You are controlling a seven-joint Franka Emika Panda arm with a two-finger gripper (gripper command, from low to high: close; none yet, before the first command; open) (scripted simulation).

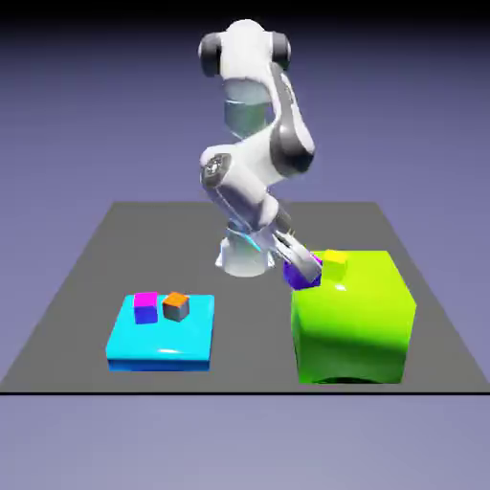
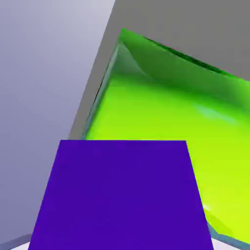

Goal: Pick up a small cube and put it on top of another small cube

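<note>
The small purple cube (image 1: 298,276) is in the air above the far left corner of the lime-green block's top, and my gripper (image 1: 304,266) is shut on it. In the hand view that purple cube (image 2: 122,195) fills the lower half and hides both fingertips. The tiny yellow cube (image 1: 334,258) rests on the same block top, just to the exterior view's right of the purple one, close beside the gripper. The yellow cube does not show in the hand view.
The big lime-green block (image 1: 356,321) stands at the front right of the dark table (image 1: 86,278); its glossy top (image 2: 195,122) fills the hand view's right. A flat cyan slab (image 1: 158,345) at front left carries a magenta-topped cube (image 1: 145,306) and an orange-topped grey cube (image 1: 175,305).
</note>
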